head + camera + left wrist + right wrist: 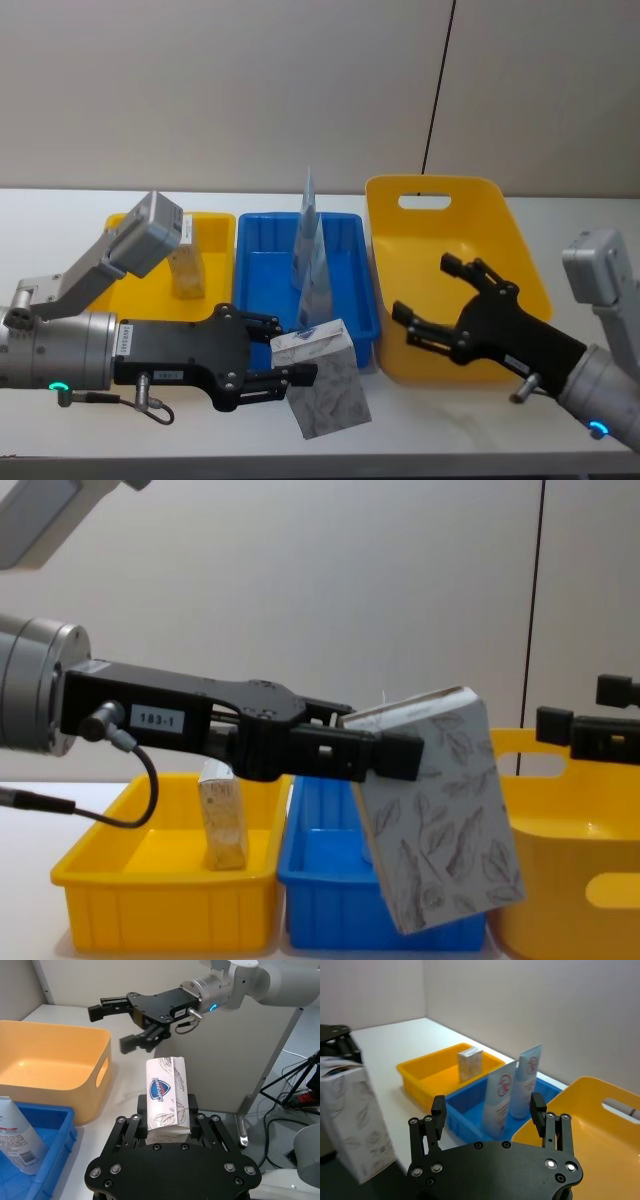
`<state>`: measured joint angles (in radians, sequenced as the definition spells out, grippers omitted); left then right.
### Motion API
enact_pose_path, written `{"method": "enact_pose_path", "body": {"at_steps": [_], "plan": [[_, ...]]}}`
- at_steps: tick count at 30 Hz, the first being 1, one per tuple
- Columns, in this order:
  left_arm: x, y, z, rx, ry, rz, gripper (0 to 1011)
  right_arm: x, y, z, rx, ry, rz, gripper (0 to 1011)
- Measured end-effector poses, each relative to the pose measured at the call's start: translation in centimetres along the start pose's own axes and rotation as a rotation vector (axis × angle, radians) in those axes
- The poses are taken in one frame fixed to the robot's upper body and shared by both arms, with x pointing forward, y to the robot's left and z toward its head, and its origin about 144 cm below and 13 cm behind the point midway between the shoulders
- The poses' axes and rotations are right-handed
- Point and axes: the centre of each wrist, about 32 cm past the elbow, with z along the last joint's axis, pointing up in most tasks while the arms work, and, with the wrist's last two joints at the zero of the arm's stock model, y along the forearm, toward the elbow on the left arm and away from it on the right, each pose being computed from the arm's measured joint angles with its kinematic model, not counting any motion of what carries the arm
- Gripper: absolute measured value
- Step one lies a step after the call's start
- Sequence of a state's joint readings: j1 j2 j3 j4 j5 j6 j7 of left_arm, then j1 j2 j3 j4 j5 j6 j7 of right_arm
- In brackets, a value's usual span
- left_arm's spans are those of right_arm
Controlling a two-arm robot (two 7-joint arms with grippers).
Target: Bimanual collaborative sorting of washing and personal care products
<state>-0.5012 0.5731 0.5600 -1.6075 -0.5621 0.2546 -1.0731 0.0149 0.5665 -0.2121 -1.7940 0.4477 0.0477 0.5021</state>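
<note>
Before blue tray [367, 282] | left end effector [290, 348] grasping leaf-print pack [325, 392] | right end effector [425, 287] released

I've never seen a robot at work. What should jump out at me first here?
The left pincer grips a whitish leaf-printed pack, tilted, in front of the blue tray. Facing it from the right, the right pincer hangs open near the big yellow tub. Two pale-blue pouches stand upright in the blue tray.
</note>
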Motion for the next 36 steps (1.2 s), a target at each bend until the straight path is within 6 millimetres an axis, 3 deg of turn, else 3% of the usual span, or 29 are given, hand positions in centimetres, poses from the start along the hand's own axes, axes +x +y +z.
{"method": "enact_pose_path", "body": {"at_steps": [19,36], "plan": [[0.0,0.0,0.0,0.0,0.0,0.0,392,3.6,-2.0,2.3,-0.062,-0.054,0.321,1003],[0.0,0.0,0.0,0.0,0.0,0.0,392,4.9,-1.4,3.6,-0.09,-0.068,0.508,1003]]}}
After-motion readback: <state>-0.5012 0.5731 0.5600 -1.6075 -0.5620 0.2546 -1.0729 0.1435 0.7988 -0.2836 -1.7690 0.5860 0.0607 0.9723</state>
